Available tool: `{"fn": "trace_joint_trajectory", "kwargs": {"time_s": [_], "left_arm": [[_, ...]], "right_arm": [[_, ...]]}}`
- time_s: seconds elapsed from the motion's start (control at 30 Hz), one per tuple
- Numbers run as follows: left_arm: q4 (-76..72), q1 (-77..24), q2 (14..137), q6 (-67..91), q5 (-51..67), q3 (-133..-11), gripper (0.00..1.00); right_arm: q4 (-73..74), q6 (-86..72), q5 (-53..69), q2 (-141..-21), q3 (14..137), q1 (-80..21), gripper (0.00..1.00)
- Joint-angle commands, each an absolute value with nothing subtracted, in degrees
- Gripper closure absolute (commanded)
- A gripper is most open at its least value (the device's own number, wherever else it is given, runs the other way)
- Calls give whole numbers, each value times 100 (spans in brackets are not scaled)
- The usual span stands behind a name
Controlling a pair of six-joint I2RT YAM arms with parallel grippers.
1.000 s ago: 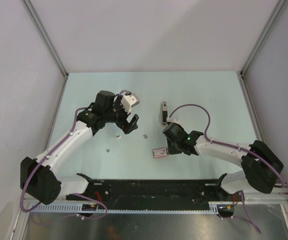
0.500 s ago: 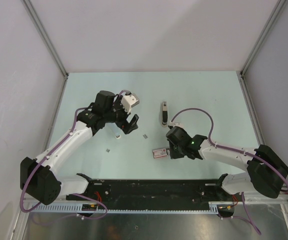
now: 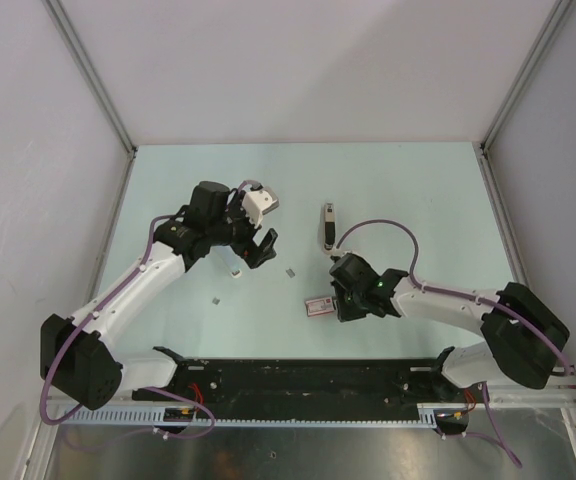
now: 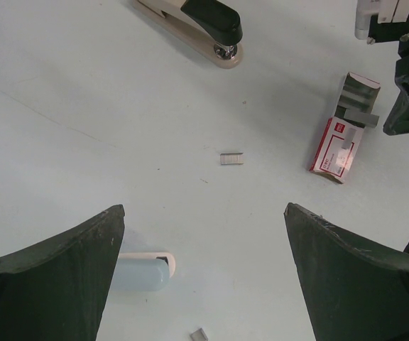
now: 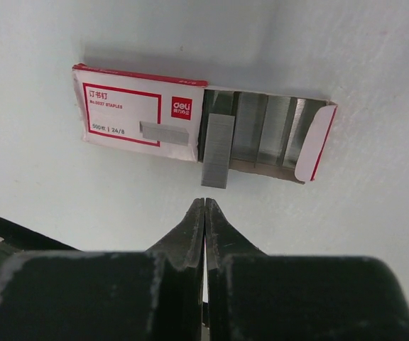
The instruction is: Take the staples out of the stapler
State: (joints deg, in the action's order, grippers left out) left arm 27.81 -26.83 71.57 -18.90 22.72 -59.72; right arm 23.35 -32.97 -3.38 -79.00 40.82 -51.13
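The slim beige-and-black stapler (image 3: 328,225) lies closed on the pale table, also at the top of the left wrist view (image 4: 197,25). Short silver strips of staples lie loose on the table (image 3: 290,271) (image 4: 231,158). Another strip (image 5: 217,150) pokes out of the open red-and-white staple box (image 5: 137,114), and one lies on its label (image 5: 164,133). My right gripper (image 5: 204,202) is shut and empty, its tips just short of that protruding strip. My left gripper (image 4: 203,213) hangs wide open above the table, left of the stapler, holding nothing.
The staple box (image 3: 319,306) lies near the front edge beside my right wrist (image 3: 353,285). A small pale oblong piece (image 4: 144,270) rests by my left finger. One more staple strip (image 3: 216,299) lies front left. Walls enclose the table on three sides.
My right gripper has shut with nothing in it and shifted slightly toward the near edge, beside the staple box. The left arm has not moved.
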Motion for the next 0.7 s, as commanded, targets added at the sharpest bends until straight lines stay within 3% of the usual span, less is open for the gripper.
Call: {"fn": "trace_joint_trajectory", "kwargs": {"time_s": [0.0, 0.67], "left_arm": [[2829, -2646, 6994, -1862, 2405, -5986, 0], [2853, -2646, 7019, -1906, 2459, -6007, 1]], "right_arm": [[2129, -3030, -140, -8003, 4093, -4924, 100], [2240, -2651, 144, -8334, 4508, -4625, 100]]}}
